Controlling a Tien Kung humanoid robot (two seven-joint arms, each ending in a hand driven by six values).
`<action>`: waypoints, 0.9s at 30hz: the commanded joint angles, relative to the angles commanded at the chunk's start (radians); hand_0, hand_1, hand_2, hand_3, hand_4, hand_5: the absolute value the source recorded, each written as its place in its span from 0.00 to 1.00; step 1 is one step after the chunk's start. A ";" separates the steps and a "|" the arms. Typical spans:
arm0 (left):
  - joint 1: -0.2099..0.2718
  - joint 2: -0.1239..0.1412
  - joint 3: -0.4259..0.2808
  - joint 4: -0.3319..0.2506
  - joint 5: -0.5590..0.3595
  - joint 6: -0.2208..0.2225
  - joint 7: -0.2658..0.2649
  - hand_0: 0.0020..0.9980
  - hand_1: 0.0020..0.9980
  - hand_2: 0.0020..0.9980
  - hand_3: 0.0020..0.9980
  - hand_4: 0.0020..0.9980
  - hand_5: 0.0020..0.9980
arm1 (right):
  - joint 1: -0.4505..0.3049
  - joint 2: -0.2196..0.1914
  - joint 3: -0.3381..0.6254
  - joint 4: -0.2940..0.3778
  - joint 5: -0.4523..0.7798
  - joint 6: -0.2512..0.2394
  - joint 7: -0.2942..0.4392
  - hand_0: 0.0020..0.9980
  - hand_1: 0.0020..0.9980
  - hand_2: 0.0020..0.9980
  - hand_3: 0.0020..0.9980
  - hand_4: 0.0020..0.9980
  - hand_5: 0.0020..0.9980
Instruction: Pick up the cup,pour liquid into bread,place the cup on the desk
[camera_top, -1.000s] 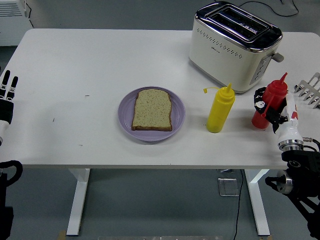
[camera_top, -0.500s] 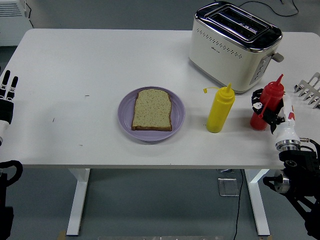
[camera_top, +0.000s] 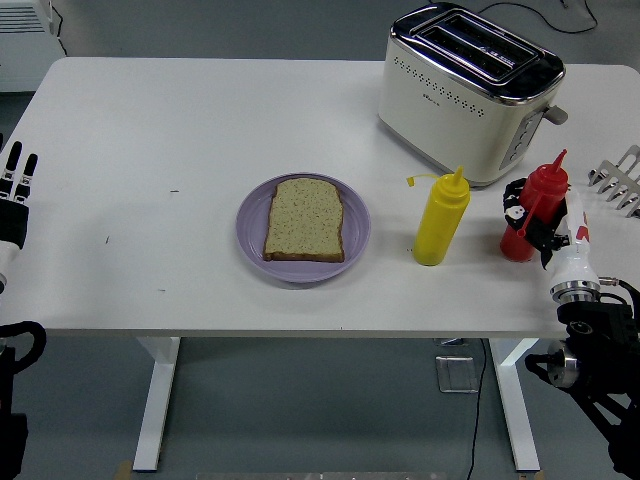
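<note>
A slice of bread (camera_top: 304, 220) lies on a purple plate (camera_top: 254, 240) in the middle of the table. A red squeeze bottle (camera_top: 533, 210) stands upright at the right, past a yellow squeeze bottle (camera_top: 441, 217). My right hand (camera_top: 538, 222) is wrapped around the red bottle, black fingers (camera_top: 519, 199) curled on its left side, white wrist to its right. My left hand (camera_top: 14, 190) rests at the far left edge, fingers straight and holding nothing. No cup is in view.
A cream and chrome toaster (camera_top: 466, 93) stands at the back right, just behind the two bottles. A metal rack (camera_top: 620, 177) pokes in at the right edge. The white table (camera_top: 180, 130) stretches left of the plate.
The red bottle and my right hand have shifted slightly down over the last second, then held still. The left hand has not moved.
</note>
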 joint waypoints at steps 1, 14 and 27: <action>0.000 0.000 0.001 0.000 0.000 0.000 0.000 0.79 0.74 0.74 0.70 0.51 1.00 | -0.001 0.000 0.000 0.000 0.000 0.000 0.001 0.30 0.28 0.35 0.39 0.49 0.00; 0.003 0.000 0.004 0.000 0.001 0.000 0.000 0.79 0.74 0.75 0.70 0.52 1.00 | -0.011 -0.004 -0.003 -0.007 0.004 -0.014 0.014 0.34 0.37 0.41 0.40 0.48 0.00; 0.003 0.000 0.003 0.000 0.001 0.000 0.000 0.79 0.75 0.75 0.70 0.51 1.00 | -0.013 -0.004 -0.008 -0.012 -0.047 0.017 -0.016 0.70 0.64 0.63 0.60 0.60 0.15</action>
